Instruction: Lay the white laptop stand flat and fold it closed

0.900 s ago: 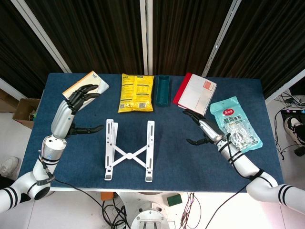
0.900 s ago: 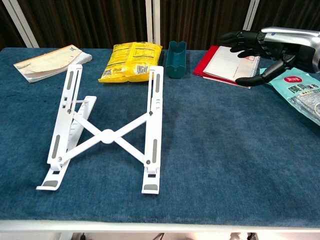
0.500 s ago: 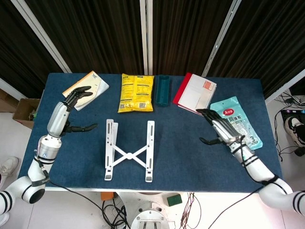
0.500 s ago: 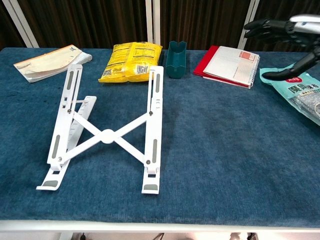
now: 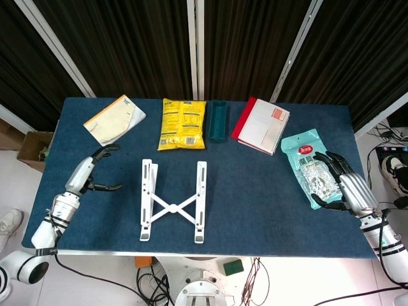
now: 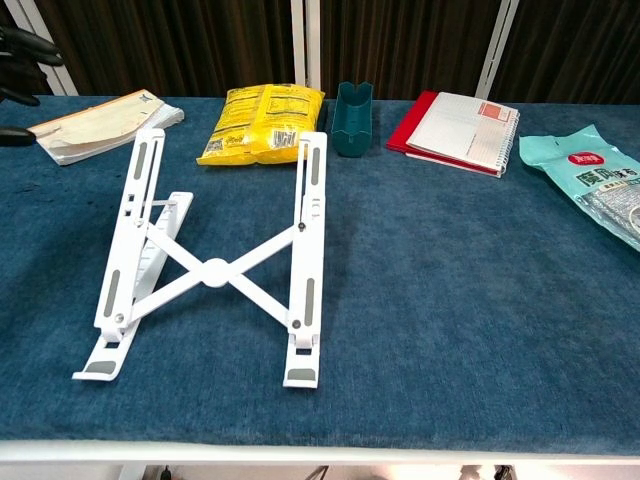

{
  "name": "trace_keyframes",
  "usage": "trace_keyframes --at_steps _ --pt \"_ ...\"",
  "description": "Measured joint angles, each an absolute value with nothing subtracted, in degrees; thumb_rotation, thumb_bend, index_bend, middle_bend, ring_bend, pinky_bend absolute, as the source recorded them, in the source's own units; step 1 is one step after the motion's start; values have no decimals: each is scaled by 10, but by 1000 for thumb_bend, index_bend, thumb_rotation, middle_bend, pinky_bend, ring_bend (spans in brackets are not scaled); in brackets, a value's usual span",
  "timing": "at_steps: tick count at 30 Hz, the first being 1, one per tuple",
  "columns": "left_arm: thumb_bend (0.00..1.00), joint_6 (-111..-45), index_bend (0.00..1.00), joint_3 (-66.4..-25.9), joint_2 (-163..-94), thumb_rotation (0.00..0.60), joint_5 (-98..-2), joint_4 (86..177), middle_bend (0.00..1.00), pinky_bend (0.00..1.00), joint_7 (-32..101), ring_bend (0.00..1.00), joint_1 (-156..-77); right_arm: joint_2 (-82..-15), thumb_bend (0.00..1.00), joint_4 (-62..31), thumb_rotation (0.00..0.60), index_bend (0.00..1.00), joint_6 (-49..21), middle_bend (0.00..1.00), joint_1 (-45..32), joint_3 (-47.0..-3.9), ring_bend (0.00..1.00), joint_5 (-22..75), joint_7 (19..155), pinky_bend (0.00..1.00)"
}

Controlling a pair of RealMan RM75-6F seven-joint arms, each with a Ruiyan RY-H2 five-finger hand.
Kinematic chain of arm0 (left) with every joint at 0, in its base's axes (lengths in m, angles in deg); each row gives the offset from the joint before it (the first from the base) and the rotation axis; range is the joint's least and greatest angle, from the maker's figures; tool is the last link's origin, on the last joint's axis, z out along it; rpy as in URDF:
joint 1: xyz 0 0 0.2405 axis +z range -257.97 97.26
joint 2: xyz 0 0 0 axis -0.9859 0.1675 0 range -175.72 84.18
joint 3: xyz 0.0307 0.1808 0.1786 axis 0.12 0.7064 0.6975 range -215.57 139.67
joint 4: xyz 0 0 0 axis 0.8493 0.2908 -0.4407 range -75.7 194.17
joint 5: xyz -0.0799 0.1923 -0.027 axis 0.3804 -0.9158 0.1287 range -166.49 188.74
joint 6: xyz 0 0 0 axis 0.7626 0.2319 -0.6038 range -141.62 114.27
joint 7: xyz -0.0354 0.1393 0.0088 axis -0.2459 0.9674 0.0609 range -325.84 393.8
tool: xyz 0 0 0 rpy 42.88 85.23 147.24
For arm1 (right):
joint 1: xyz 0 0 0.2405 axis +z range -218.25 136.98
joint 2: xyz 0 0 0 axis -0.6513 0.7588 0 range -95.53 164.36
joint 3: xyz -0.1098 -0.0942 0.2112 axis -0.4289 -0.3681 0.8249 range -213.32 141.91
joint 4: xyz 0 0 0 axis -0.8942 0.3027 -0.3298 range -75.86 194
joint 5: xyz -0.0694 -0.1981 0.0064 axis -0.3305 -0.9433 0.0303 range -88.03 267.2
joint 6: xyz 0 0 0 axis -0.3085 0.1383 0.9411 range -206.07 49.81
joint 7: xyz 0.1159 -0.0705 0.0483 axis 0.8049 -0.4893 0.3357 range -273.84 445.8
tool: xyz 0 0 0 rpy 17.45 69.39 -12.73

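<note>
The white laptop stand point(image 5: 173, 201) sits near the front of the blue table point(image 5: 255, 210), and it is not flat or folded yet: its two long bars are wide apart with the cross piece open, and the chest view shows it propped up at the back. Nobody is holding it, because the left hand point(image 5: 95, 172) is off to its left with fingers spread and empty, and the right hand point(image 5: 344, 188) is far away by the table's right edge, fingers also spread, next to the light green bag point(image 5: 313, 167). Farther back lie a paper pad point(image 5: 115, 119), a yellow snack bag point(image 5: 182, 123), a dark green holder point(image 5: 218, 120) and a red notebook point(image 5: 261, 125), the snack bag just behind the stand, but nothing blocks the way.
</note>
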State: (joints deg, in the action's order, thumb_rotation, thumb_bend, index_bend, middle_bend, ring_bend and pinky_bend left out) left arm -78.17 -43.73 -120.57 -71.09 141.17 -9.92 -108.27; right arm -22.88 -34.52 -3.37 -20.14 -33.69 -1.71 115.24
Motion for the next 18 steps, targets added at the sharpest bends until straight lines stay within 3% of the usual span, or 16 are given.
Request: trace_keyframes --at_steps 9,18 --pt "0 -679 154 -454 -1260 600 -675 1370 136 215 -133 114 -1133 -251 245 -333 600 0 -43 168 -204 -339 0 -10 1142 0" --pt "0 -649 153 -468 -1277 600 -680 1368 200 269 -207 180 -1156 -265 245 -316 600 0 -44 170 -210 -339 0 -6 1155 0"
